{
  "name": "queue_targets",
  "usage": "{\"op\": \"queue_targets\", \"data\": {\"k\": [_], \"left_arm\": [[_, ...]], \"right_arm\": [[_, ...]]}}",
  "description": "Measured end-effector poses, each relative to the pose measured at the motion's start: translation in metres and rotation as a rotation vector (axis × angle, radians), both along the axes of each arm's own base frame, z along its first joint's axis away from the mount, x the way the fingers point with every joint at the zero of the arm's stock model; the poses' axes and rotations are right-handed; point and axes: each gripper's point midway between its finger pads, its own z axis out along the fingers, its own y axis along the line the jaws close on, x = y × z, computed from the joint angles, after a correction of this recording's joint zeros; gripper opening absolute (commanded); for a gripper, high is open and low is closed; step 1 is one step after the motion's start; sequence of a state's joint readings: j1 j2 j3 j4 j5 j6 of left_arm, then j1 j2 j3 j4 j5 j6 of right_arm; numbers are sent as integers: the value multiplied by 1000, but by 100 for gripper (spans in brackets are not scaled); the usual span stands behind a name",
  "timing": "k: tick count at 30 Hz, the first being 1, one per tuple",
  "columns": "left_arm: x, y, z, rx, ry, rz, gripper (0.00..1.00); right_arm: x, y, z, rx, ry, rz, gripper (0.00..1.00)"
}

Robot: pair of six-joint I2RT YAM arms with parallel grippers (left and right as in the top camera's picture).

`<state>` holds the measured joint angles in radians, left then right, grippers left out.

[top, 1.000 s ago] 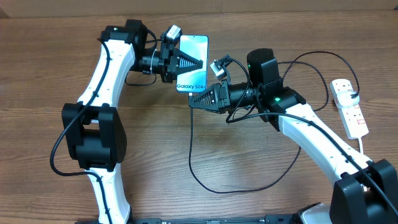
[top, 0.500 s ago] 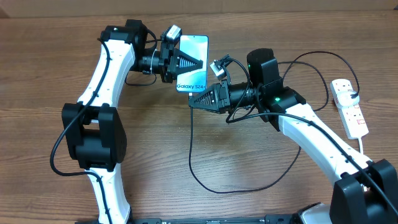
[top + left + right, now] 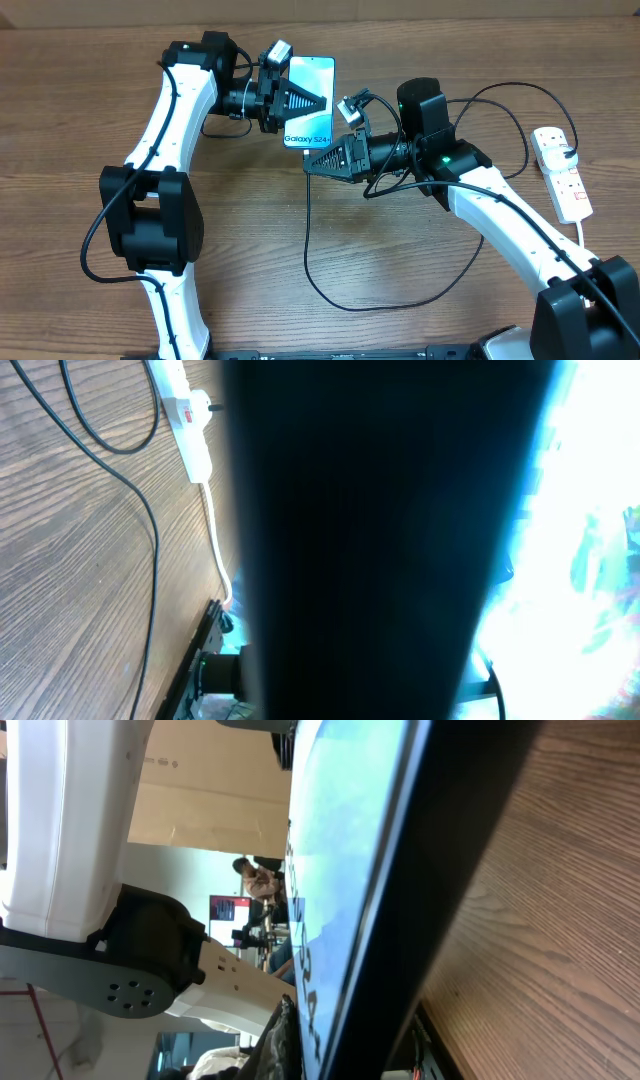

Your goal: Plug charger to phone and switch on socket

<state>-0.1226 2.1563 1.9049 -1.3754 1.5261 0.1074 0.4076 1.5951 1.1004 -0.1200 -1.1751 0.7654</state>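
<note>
The phone (image 3: pixel 312 72), its light blue screen reading "Galaxy S24", is held off the table by my left gripper (image 3: pixel 320 102), which is shut on its middle. Just below the phone's lower edge my right gripper (image 3: pixel 311 165) is shut, and the charger cable (image 3: pixel 306 240) drops out from its tips and loops over the table towards the socket (image 3: pixel 563 175) at the far right. The connector tip shows between gripper and phone. In the right wrist view the phone's screen (image 3: pixel 340 840) and dark edge (image 3: pixel 450 870) run down the middle of the frame. The left wrist view is mostly blocked; the socket (image 3: pixel 185 405) shows top left.
The wooden table (image 3: pixel 430 310) carries the charger's wide loop in front of the right arm. A thick white cord (image 3: pixel 582 232) runs from the socket to the front right. The black cable (image 3: pixel 150 540) crosses the table in the left wrist view.
</note>
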Motion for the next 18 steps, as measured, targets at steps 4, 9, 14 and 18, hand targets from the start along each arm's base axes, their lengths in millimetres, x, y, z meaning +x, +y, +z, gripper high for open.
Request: {"op": "queue_targets", "data": {"k": [4,9,14,18], "left_arm": [[0,0,0,0,0,0,4],[0,0,0,0,0,0,4],[0,0,0,0,-2,0,4],[1,0,0,-1,-4,1,4]], "right_arm": [[0,0,0,0,0,0,4],[2,0,-1,-5,-2,-10,4],[3,-1,-1,-6,-3,-13,4],[4,-4,0,-1,0,-14,4]]}}
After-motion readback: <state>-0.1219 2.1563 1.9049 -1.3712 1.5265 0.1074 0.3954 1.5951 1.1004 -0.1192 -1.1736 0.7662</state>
